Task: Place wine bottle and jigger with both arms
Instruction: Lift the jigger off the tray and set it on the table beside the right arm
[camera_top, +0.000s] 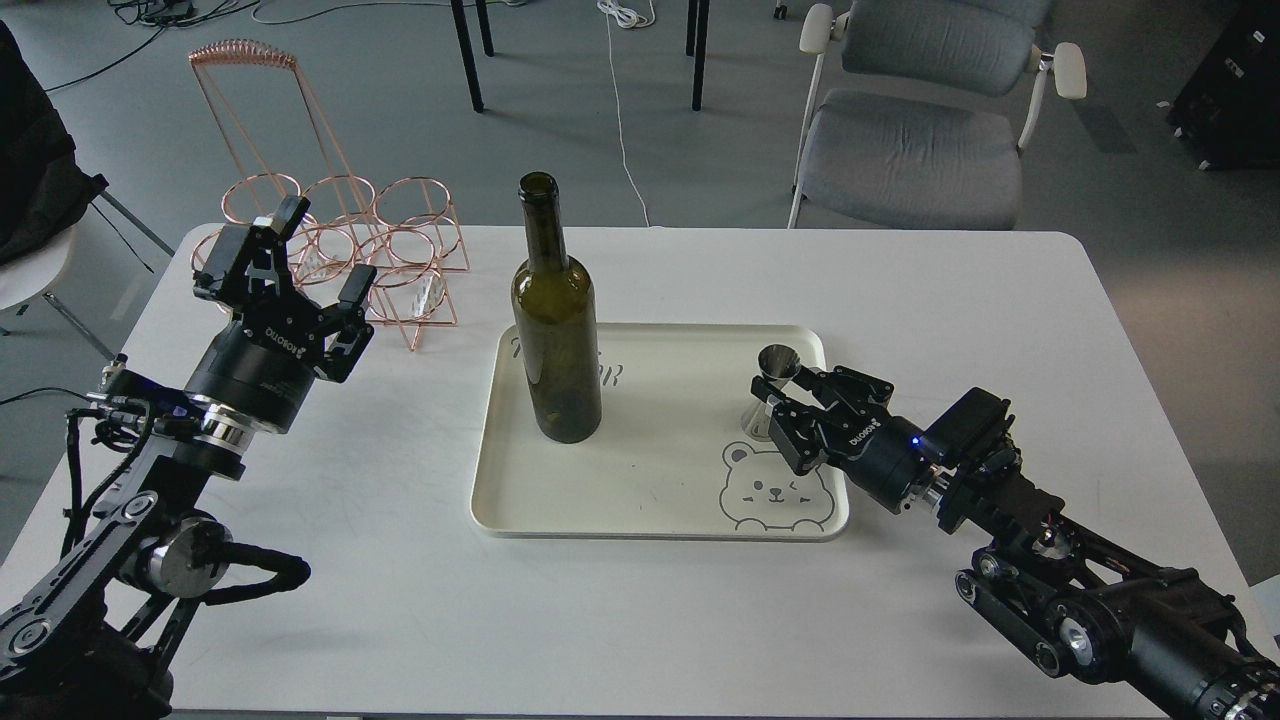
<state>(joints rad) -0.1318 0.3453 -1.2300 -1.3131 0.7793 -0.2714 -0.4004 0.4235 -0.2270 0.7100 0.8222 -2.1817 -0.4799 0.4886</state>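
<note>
The wine bottle (556, 330), dark olive-green and upright, stands on the left part of a cream tray (650, 500) with a bear drawing. The silver jigger (772, 372) stands upright near the tray's right edge. My right gripper (778, 408) reaches in from the right, and its fingers are closed around the jigger's narrow waist. The jigger's base rests on the tray. My left gripper (305, 262) is open and empty, raised above the table's left side, well left of the bottle and in front of a wire rack.
A copper wire rack (345, 250) with several rings stands at the table's back left, just behind my left gripper. The white table (640, 620) has bare surface in front of the tray. A grey chair (915, 120) stands beyond the far edge.
</note>
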